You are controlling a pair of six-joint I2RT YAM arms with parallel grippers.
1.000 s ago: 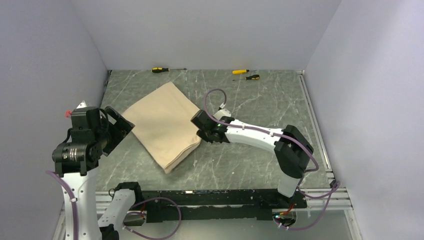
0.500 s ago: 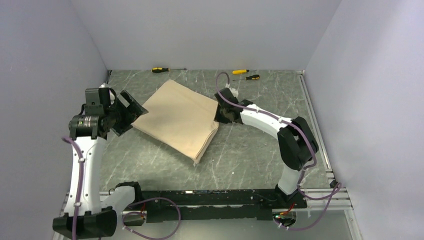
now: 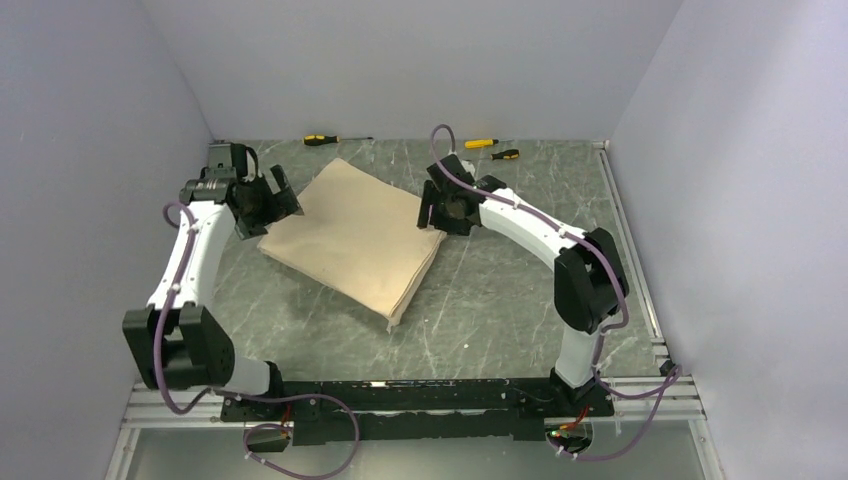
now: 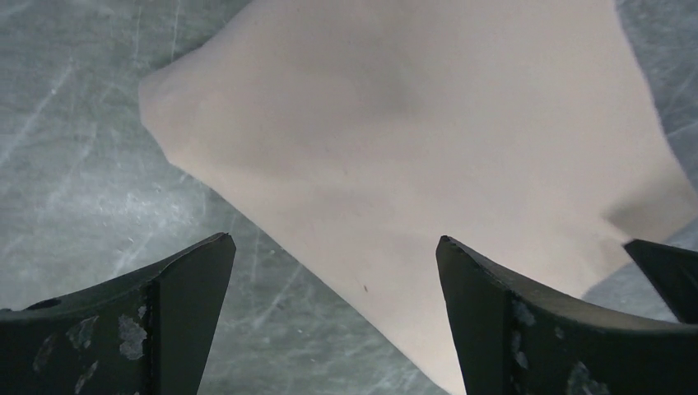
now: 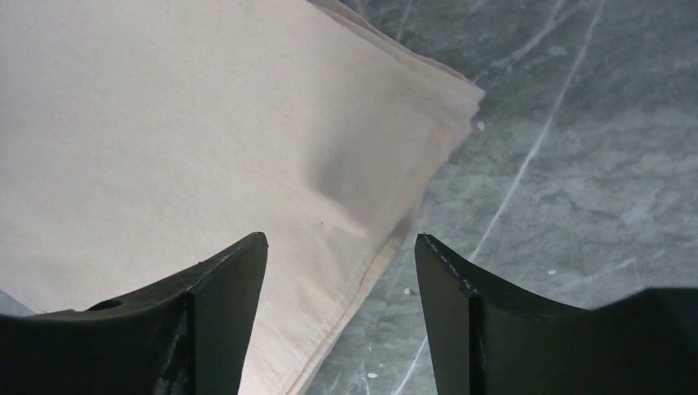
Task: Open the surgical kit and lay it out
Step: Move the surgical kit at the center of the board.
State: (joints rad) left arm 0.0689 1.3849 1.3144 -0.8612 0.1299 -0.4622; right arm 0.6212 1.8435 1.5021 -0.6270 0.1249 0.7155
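Both claws stand apart and empty: left gripper [image 4: 333, 247] and right gripper [image 5: 342, 243] flank the folded beige wrap cloth [image 3: 350, 235] mid-frame, seemingly to unfold it.

A robotics lab test cell: plain pale walls [image 3: 400, 60] box in a grey marbled table [image 3: 500, 300], a left arm [image 3: 190, 260] and a right arm [image 3: 530, 225] stand bolted to a black rail [image 3: 430, 400] at its near edge, and yellow-and-black screwdrivers [image 3: 320, 139] lie loose by the back wall.
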